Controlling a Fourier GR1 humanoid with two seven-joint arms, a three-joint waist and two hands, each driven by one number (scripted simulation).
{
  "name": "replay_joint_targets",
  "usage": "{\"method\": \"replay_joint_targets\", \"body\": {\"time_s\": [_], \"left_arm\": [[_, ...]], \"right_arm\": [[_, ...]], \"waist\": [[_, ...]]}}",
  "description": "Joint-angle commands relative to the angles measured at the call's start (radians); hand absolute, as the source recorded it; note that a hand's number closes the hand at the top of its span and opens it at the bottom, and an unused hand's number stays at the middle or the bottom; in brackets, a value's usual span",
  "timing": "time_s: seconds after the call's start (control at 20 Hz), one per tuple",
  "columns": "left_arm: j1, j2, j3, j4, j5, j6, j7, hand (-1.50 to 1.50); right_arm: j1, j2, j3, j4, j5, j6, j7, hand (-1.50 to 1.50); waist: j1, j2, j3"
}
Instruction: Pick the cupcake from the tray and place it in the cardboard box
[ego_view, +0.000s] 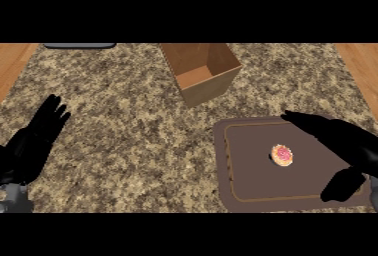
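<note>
Cupcake (281, 155) sits on your tray (244, 192), worktop's (133, 150) front right corner; right robot hand (353, 142) spread beside it, left robot hand (33, 142) spread at left edge.

The scene was taken through a single head view, set above the speckled brown granite counter (133, 130) and aimed steeply down at its top. The counter was framed closely and cut off at the upper edge, where the open brown cardboard box (203, 70) was looked into from above. Strips of orange-brown wood (15, 60) were included at both sides. The dark brown rectangular tray (255, 185) was caught at lower right. The black left hand (33, 145) and black right hand (347, 142) were admitted from the left and right edges, unmirrored.
</note>
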Motion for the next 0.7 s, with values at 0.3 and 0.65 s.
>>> {"method": "replay_joint_targets", "body": {"time_s": [0.3, 0.65], "left_arm": [[0.018, -0.043, 0.042, -0.041, -0.029, -0.041, 0.034, 0.0], [0.002, -0.035, 0.117, 0.054, -0.018, -0.135, -0.029, 0.0]], "right_arm": [[-0.021, 0.101, 0.046, 0.091, 0.186, -0.017, -0.043, -1.5], [-0.029, 0.179, 0.041, 0.014, 0.231, 0.07, 0.077, -1.5]], "waist": [[0.004, 0.0, 0.0], [0.001, 0.0, 0.0]]}}
